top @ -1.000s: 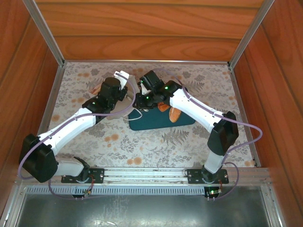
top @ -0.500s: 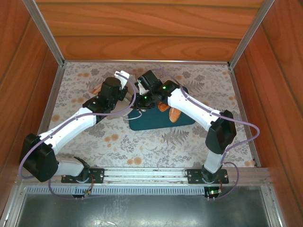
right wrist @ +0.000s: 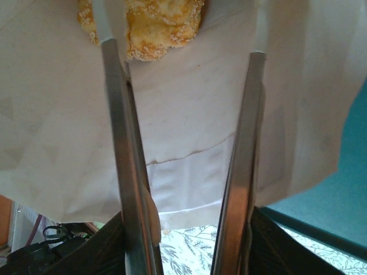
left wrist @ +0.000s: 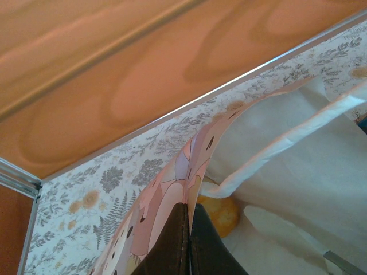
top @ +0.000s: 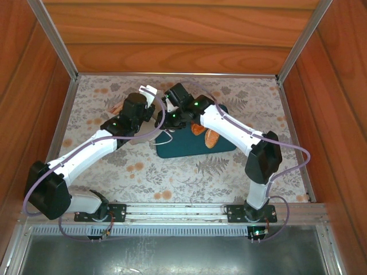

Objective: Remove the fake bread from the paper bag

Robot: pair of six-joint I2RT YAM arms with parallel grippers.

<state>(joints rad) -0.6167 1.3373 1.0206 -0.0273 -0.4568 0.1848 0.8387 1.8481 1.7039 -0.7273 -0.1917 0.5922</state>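
Observation:
The paper bag [top: 150, 91] stands at the table's back middle, between my two grippers. My left gripper [left wrist: 189, 215] is shut on the bag's patterned edge [left wrist: 172, 183]. Just past that edge, one golden piece of fake bread [left wrist: 222, 213] lies inside the bag under a white loop handle [left wrist: 287, 140]. My right gripper [right wrist: 180, 48] is inside the white bag, jaws open with only paper between them. A seeded golden bread [right wrist: 160, 23] lies just beyond its left finger [right wrist: 117, 114]. Two more breads [top: 212, 138] lie on the teal tray [top: 183, 150].
The dark teal tray sits right of the bag, under my right forearm [top: 229, 123]. Wooden walls with metal rails [top: 178, 74] close the table at the back and both sides. Floral tablecloth [top: 172, 177] lies bare in front of the tray.
My right gripper has pushed a little further left into the bag and its jaws have spread wider. The left gripper has kept its hold on the bag edge.

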